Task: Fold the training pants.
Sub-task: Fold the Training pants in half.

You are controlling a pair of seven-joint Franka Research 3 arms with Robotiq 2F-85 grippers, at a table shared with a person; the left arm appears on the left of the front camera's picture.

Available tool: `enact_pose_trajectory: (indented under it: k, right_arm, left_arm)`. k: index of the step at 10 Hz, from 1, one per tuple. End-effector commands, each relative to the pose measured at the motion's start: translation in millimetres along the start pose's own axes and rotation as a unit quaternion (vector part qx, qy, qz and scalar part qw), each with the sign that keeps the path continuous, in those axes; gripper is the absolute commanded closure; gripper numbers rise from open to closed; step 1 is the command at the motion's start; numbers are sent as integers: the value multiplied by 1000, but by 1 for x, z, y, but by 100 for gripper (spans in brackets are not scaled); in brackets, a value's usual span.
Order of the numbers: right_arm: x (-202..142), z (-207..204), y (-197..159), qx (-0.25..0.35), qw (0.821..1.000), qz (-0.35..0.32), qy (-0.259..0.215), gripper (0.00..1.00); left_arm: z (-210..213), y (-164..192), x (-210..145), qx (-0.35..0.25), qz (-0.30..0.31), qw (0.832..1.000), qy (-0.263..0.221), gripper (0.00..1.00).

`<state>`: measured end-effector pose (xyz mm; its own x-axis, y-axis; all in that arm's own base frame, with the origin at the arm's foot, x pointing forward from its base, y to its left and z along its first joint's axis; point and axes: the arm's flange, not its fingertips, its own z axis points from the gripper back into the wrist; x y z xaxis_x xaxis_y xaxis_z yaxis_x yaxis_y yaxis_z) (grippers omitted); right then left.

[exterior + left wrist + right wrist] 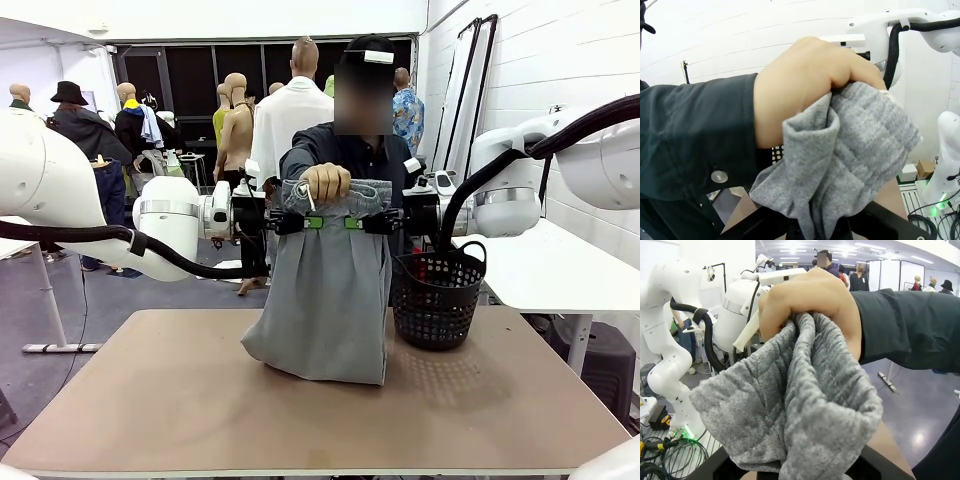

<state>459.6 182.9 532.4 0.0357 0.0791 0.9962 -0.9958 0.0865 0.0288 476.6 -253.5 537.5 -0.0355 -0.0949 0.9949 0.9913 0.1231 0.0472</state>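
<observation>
Front view | training pants (325, 300) hang between both clamped end effectors | left (306, 221), right (358, 222)

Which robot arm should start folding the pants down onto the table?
Probably the left. Both grippers pinch the pants at the waistband, left gripper and right gripper. The basket stands by the right side, so the left has more free table.

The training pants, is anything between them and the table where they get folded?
Nothing visible: the training pants hang straight over the bare table, hem touching it. The mesh basket stands off to the side.
</observation>
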Motion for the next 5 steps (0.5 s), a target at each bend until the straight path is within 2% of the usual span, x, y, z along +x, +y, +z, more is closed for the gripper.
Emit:
enact_pose_trajectory:
  k: [1,5]
  right_arm:
    - [1,-1,1,5,1000,-2,-5,100]
    - [1,-1,1,5,1000,-2,-5,100]
  left_arm:
    - [1,0,3,1,-1,1000,-2,100]
    - [1,0,3,1,-1,1000,-2,100]
